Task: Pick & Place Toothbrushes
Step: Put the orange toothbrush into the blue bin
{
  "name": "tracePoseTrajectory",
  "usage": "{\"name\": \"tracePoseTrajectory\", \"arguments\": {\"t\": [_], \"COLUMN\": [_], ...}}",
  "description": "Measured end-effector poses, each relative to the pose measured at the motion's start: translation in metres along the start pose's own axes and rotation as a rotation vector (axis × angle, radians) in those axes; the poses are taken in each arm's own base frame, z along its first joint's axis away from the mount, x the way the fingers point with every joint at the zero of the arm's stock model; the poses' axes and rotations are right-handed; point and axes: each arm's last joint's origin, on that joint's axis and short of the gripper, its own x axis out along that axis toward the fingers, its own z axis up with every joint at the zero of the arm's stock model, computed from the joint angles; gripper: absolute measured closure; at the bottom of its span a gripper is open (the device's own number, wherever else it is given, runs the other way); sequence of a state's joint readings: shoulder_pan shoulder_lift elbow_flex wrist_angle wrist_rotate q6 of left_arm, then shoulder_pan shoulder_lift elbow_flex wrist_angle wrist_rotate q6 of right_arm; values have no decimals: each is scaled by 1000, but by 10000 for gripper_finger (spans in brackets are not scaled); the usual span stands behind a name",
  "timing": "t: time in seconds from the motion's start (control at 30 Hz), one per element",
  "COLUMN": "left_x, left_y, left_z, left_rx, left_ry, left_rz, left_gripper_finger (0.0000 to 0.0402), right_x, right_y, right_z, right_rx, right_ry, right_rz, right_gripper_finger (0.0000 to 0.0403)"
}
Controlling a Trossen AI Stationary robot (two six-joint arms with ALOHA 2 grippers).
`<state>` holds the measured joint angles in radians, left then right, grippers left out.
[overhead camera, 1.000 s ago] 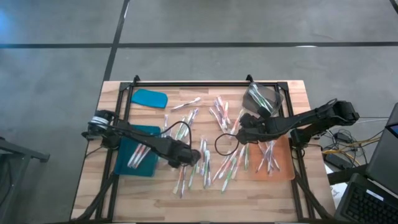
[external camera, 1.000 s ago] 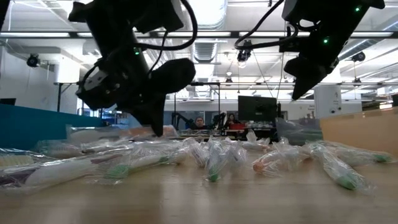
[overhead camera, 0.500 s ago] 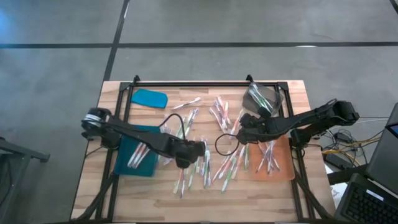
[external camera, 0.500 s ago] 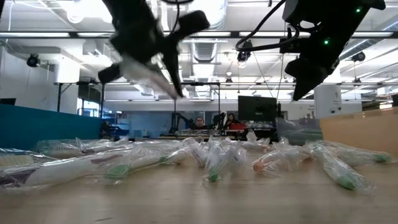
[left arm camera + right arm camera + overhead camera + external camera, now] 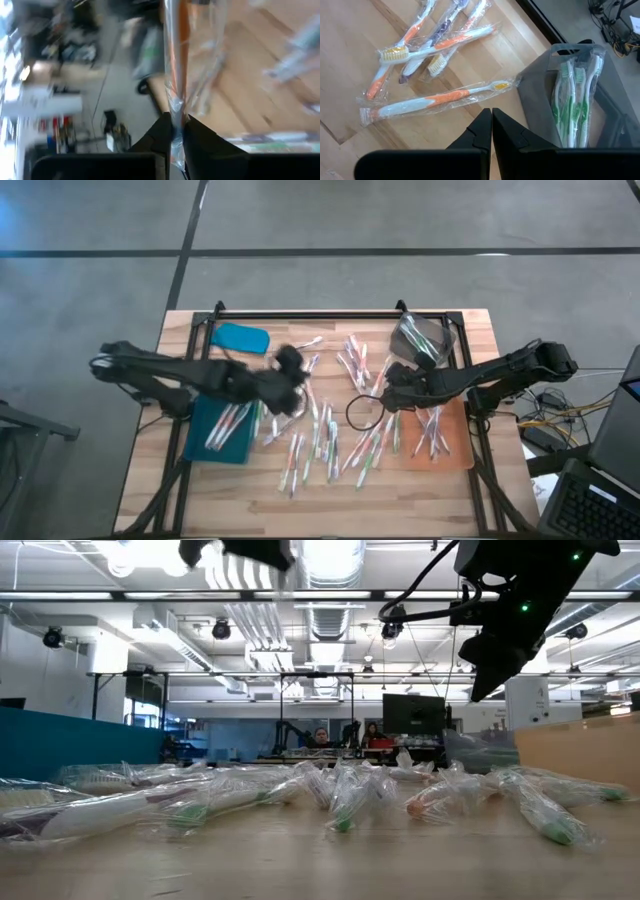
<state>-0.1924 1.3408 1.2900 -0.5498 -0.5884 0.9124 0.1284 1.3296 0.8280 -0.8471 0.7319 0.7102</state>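
Above the wooden bench [image 5: 440, 490], the left end effector [image 5: 176, 134] pinches a clear-wrapped orange toothbrush [image 5: 175, 60], apparently mid-carry from the scattered pile toward the blue tray [image 5: 222, 432]; next comes lowering and release. The right end effector [image 5: 491, 125] hovers, fingers pressed together.

This is a large open lab or industrial workspace. The low view shows exposed ceiling ducts [image 5: 320, 615] and strip lights at the top, monitors [image 5: 413, 712] at centre, and seated people [image 5: 320, 737] beyond the wooden counter [image 5: 320, 860].
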Motion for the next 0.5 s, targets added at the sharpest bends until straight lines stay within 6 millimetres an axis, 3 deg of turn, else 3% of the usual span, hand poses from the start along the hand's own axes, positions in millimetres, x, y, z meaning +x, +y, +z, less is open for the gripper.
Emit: {"name": "tracePoseTrajectory", "arguments": {"t": [0.3, 0.5], "left_x": [-73, -104], "left_y": [41, 43], "left_z": [-41, -68], "left_rx": [-650, -1096], "left_ry": [-33, -25], "left_rz": [278, 350], "left_gripper_finger": [365, 365], "right_x": [0, 0], "right_y": [1, 1], "right_z": [1, 1], "right_rx": [-9, -5], "right_ry": [-5, -8], "right_rz": [4, 7], "right_gripper_finger": [394, 394]}}
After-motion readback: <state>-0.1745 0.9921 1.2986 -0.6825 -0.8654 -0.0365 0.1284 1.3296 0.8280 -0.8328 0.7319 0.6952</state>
